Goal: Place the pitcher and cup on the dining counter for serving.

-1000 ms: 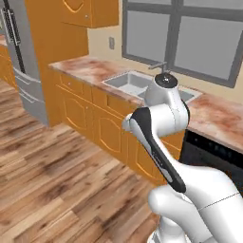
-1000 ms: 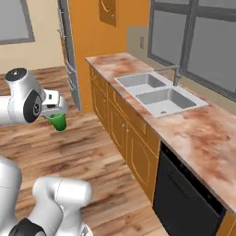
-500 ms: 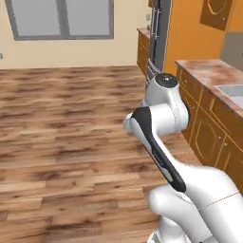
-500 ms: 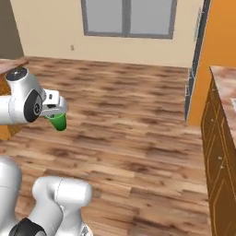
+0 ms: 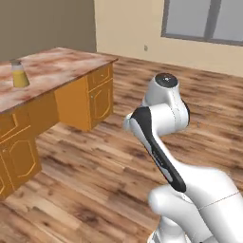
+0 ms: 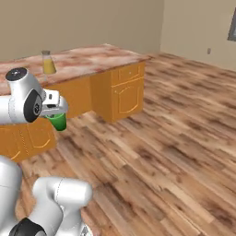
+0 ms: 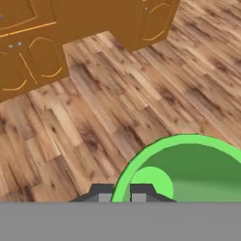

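My gripper (image 6: 57, 111) is shut on the small green cup (image 6: 58, 121), held in the air over the wood floor in front of the dining counter (image 6: 99, 56). In the hand view the cup (image 7: 193, 164) opens toward the camera at the lower right, and the gripper (image 7: 120, 194) pinches its rim. The pitcher (image 6: 47, 62), a clear carafe with yellow-orange liquid and a brown lid, stands upright on the dining counter's marbled top. From the left base camera the pitcher (image 5: 19, 75) stands at the far left on the dining counter (image 5: 61, 64), and my arm hides the hand.
Orange cabinet doors (image 7: 42, 61) run under the counter, whose corner (image 6: 140, 57) juts toward the open floor. Wood floor (image 6: 175, 124) stretches to the right. A window (image 5: 204, 21) is set in the far wall.
The whole scene has swung as the base turned: the sink counter and fridge left the views and the dining counter with the pitcher came in. The cup stays in my gripper.
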